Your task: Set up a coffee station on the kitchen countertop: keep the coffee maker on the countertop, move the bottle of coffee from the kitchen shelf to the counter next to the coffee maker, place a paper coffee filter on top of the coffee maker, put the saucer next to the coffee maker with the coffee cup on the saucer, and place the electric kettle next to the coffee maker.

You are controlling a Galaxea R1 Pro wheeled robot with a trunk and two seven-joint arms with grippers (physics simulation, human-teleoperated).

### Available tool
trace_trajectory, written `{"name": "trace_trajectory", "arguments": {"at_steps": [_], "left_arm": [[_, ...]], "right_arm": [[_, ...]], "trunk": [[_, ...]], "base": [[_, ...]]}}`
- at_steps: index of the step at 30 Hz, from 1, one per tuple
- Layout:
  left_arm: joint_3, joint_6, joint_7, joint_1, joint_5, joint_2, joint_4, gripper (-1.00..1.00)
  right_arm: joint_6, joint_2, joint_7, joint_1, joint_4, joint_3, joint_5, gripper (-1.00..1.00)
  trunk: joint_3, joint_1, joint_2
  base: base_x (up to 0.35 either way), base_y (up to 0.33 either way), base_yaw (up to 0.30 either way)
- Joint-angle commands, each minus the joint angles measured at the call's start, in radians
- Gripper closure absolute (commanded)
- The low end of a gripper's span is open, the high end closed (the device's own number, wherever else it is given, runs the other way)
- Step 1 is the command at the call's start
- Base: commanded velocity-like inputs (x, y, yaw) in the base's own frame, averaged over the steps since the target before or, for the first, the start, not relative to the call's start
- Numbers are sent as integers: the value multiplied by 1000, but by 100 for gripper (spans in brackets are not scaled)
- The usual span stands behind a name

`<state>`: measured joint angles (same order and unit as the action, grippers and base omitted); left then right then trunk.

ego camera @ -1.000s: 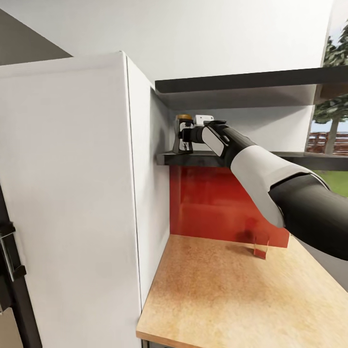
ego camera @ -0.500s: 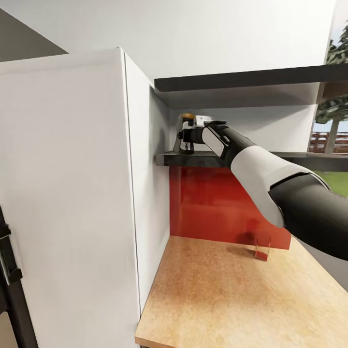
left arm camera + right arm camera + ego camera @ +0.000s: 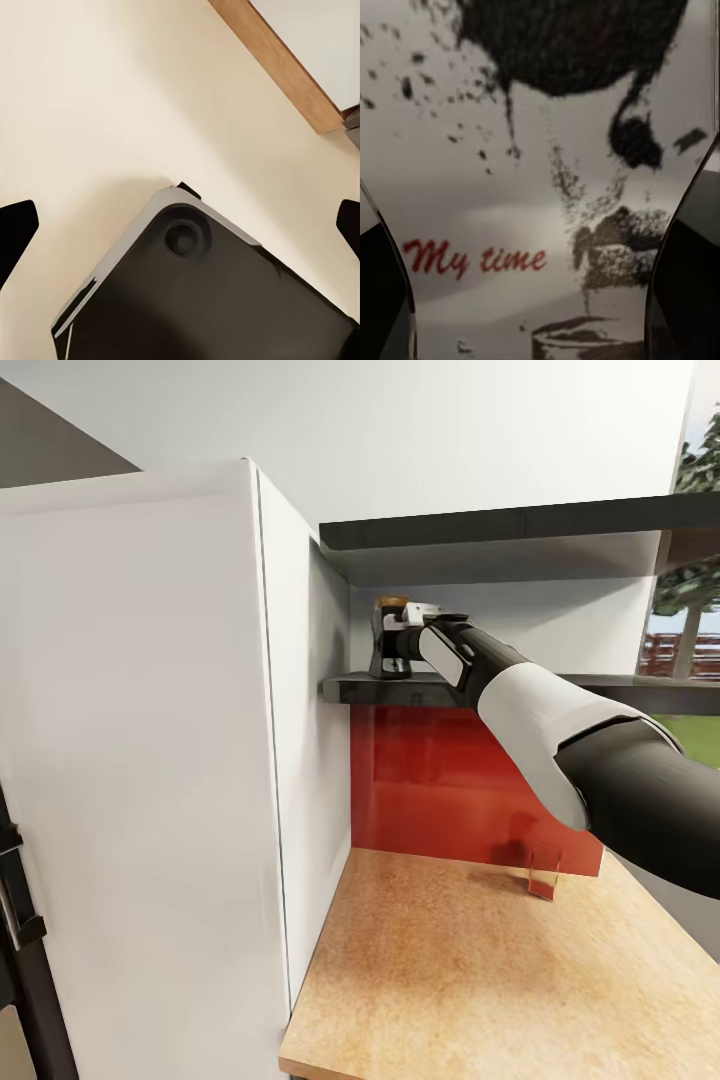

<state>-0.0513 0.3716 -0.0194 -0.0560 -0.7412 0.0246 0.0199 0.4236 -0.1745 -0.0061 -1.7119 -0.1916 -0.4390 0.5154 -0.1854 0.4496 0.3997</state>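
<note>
Head view, right arm: it reaches up and away to the far dark shelf (image 3: 560, 685), beside the tall white cabinet (image 3: 150, 760).
Head view, right gripper (image 3: 385, 650): at the shelf's left end, its dark fingers sit on either side of the bottle of coffee (image 3: 390, 622).
Head view, bottle: it stands upright on the shelf, yellow lid showing above the gripper, close to the cabinet wall.
Head view, below: the kitchen countertop (image 3: 480, 980) runs under the shelf, with a red backsplash (image 3: 440, 780) behind and a small clear holder (image 3: 541, 870) at its far edge.
Left wrist view, left gripper (image 3: 180, 225): dark fingertips at both edges, spread wide apart, nothing between them; below, cream floor and a dark rounded part of the robot's base (image 3: 210, 300).
Right wrist view, bottle: the pale label (image 3: 540, 225) reading "My time" spans the space between the two dark fingers (image 3: 690, 277), which press its sides.
</note>
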Motion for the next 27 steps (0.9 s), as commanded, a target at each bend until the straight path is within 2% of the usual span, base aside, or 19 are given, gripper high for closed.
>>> {"name": "trace_trajectory", "arguments": {"at_steps": [1, 8, 27], "left_arm": [[-5, 1, -2, -1, -9, 0, 2, -100], [-5, 3, -2, -1, -9, 0, 2, -100], [-5, 0, -2, -1, -9, 2, 2, -100]], "right_arm": [[4, 0, 0, 0, 0, -3, 9, 100], [4, 0, 4, 0, 0, -2, 9, 100], [13, 0, 18, 0, -2, -3, 9, 100]], "trunk": [[0, 0, 0], [-2, 0, 0], [-32, 0, 0]], "base": [[0, 0, 0], [0, 0, 0], [0, 0, 0]]}}
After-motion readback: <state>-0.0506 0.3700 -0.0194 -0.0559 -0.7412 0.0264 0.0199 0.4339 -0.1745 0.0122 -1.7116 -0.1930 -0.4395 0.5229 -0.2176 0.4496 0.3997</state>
